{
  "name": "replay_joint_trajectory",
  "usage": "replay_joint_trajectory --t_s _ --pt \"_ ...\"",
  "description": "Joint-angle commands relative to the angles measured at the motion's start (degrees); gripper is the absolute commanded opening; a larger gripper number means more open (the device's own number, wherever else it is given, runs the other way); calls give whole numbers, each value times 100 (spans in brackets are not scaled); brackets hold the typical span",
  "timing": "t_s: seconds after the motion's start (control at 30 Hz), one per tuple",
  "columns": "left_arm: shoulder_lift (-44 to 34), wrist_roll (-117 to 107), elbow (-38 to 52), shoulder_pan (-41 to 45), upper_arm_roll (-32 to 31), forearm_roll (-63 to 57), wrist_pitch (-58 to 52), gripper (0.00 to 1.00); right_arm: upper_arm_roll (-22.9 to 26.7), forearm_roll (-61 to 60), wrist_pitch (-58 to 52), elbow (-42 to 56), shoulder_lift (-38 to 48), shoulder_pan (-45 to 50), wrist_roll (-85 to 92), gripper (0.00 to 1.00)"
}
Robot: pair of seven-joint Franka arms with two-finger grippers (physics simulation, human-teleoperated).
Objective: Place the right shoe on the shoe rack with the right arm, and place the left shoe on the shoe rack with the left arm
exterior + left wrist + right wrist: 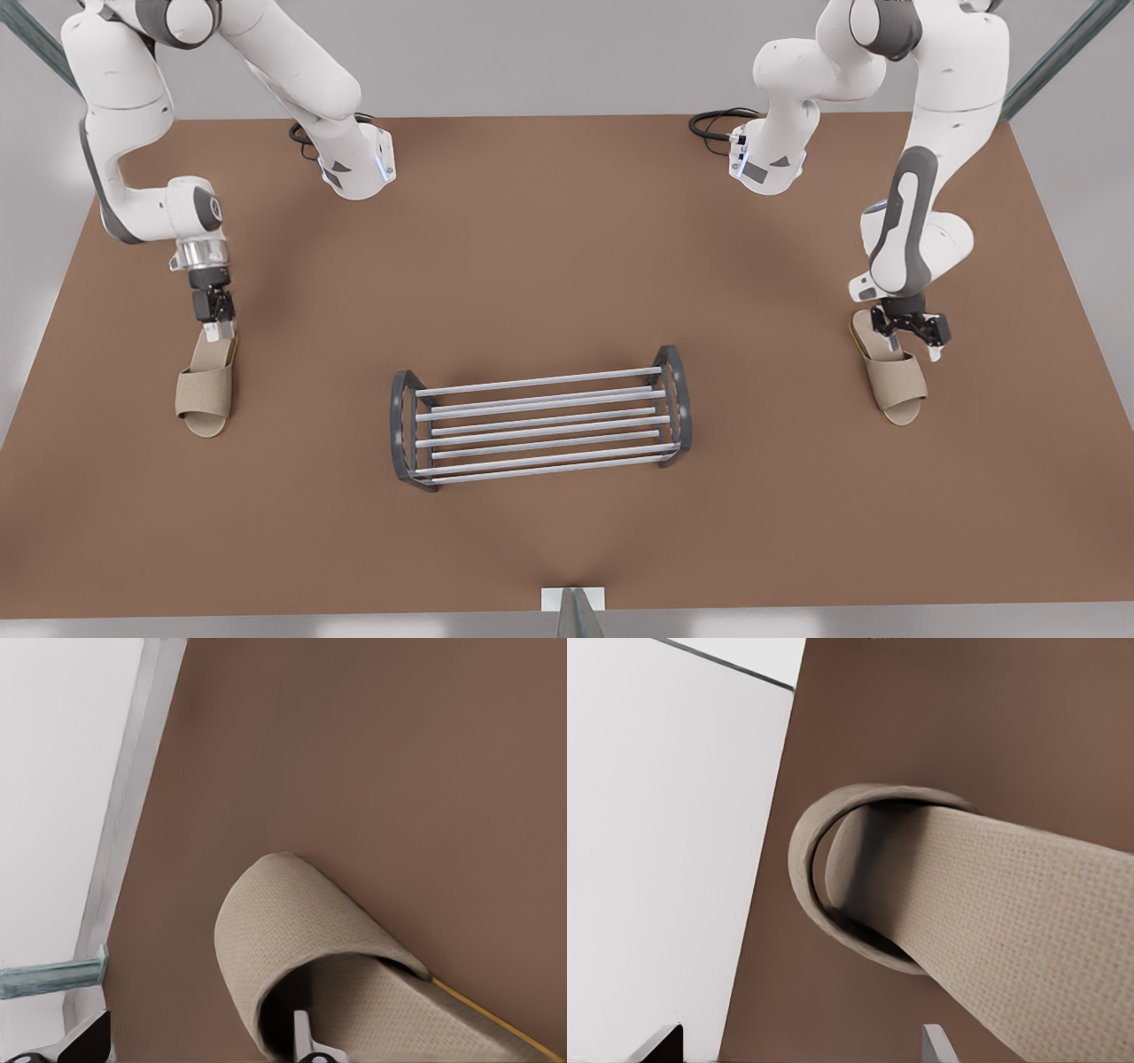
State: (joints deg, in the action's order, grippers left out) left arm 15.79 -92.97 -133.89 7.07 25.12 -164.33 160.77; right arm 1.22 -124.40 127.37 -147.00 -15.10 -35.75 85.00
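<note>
The shoe rack (pixel 539 382) stands at the table's middle front, silver bars between dark curved ends, with nothing on it. The left shoe (pixel 897 385), a beige slipper, lies flat at the front view's right. My left gripper (pixel 911 347) is open low over its heel half. In the left wrist view one finger (pixel 303 1038) sits at the mouth of the left shoe (pixel 292 921) and the other is outside it. The right shoe (pixel 205 394) lies at the front view's left. My right gripper (pixel 215 333) is open above its heel end. The right shoe (pixel 1010 904) lies beside one finger (pixel 935 1043).
The brown table (pixel 567 221) has wide bare room between each slipper and the rack. Black cables (pixel 719 122) lie at the back by the arm bases. A small grey stand (pixel 574 607) sits at the front edge. A teal beam (pixel 53 979) runs beyond the table's side edge.
</note>
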Motion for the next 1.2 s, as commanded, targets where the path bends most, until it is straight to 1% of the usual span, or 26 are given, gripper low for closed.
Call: replay_joint_trajectory --t_s 0.0,0.17,0.33,0.57,0.87,0.9,0.93,0.97,1.0,1.03,1.17 --pt "29 -3236 -41 5 1 -635 -1013 100 10 548 -230 180 -160 -116 2267 100" --pt "275 -3263 -41 -4 -7 -635 -1056 100 19 645 -379 567 -459 -134 2240 100" --pt "451 -3280 -24 14 -51 -653 -1056 100 19 653 -423 822 -573 -125 2240 100" --pt "776 -3271 433 5 -113 -714 -1048 100 19 645 -502 1103 -766 -55 2240 100" --pt "1066 -3271 662 14 -201 -714 -1056 100 10 565 -661 1349 -1048 77 2249 100" --pt "1066 -3280 688 14 -201 -714 -1056 97 10 565 -669 1349 -1118 77 2249 100" --pt "1084 -3271 688 14 -201 -714 -1056 88 10 574 -661 1367 -1127 68 2240 100" --pt "1101 -3280 697 14 -201 -714 -1056 81 19 592 -661 1411 -1144 68 2240 100" --pt "1101 -3271 697 14 -218 -714 -1048 77 19 601 -652 1472 -1162 68 2232 100" --pt "1101 -3271 697 14 -218 -714 -1048 75 19 601 -661 1481 -1197 68 2232 100" --pt "1215 -3272 767 14 -245 -714 -1056 73 19 574 -652 1587 -1285 138 2240 100"
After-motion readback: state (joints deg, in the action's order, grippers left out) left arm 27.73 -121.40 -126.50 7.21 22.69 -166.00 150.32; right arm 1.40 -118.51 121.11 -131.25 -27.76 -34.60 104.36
